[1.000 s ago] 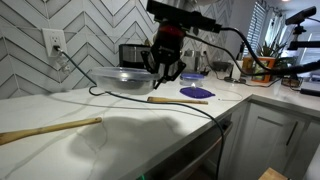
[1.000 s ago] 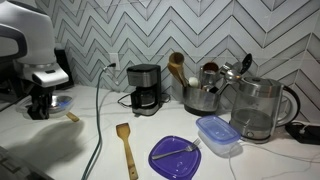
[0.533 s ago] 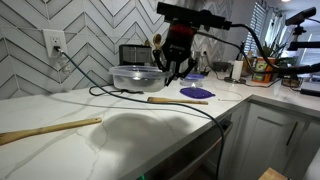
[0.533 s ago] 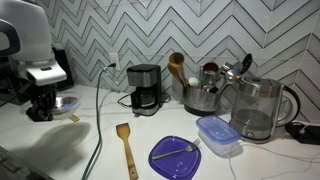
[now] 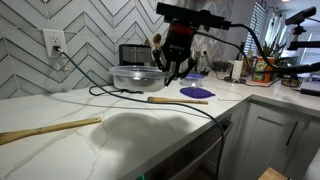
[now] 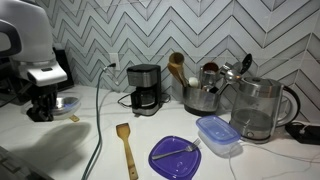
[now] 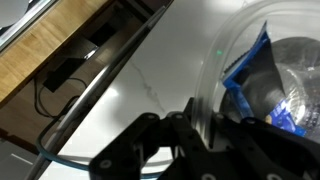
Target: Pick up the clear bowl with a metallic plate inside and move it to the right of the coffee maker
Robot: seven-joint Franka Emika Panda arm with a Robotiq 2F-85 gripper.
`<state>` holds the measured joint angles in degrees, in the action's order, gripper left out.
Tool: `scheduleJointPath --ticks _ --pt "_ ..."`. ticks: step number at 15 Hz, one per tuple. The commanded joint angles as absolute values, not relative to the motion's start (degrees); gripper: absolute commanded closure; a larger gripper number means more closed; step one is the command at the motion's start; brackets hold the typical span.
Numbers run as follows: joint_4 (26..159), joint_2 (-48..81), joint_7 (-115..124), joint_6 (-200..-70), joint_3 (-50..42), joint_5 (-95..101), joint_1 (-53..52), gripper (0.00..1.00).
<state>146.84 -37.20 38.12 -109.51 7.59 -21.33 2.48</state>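
— Where is the clear bowl [image 6: 66, 103] at this moment?
— In an exterior view it is at the far left of the white counter [image 6: 70, 140]. It is well apart from the coffee maker [image 6: 145, 88], on its left side. A green cable [image 6: 100, 115] hangs down between the two.
— And the gripper [image 6: 42, 108], what does it do?
— It stands at the left edge of the bowl. In the wrist view the dark fingers [image 7: 150, 140] are pressed on the rim, one on each side of it, so the gripper holds the bowl by its wall.
— Is the bowl lifted from the counter?
— Yes; its bottom is clear of the surface.
— What is inside it?
— The wrist view shows a blue packet [image 7: 248, 70] and something silver and shiny [image 7: 295, 100] beside it; more I cannot make out.
— What is on the counter?
— To the right of the cable, near the front, lie a wooden spatula [image 6: 125, 148], a purple plate [image 6: 175, 153] with a utensil on it, and a clear plastic box [image 6: 217, 135]. Behind them stand a steel crock [image 6: 200, 97] with utensils and a glass kettle [image 6: 258, 108]
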Motion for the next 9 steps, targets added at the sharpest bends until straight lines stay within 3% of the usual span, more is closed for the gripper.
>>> scheduleJointPath --ticks 1,9 --pt "144.5 -33.1 40.7 -112.3 5.8 -21.9 5.4 0.98" --pt "140.9 -23.8 48.7 -124.9 0.4 -21.7 11.2 0.98"
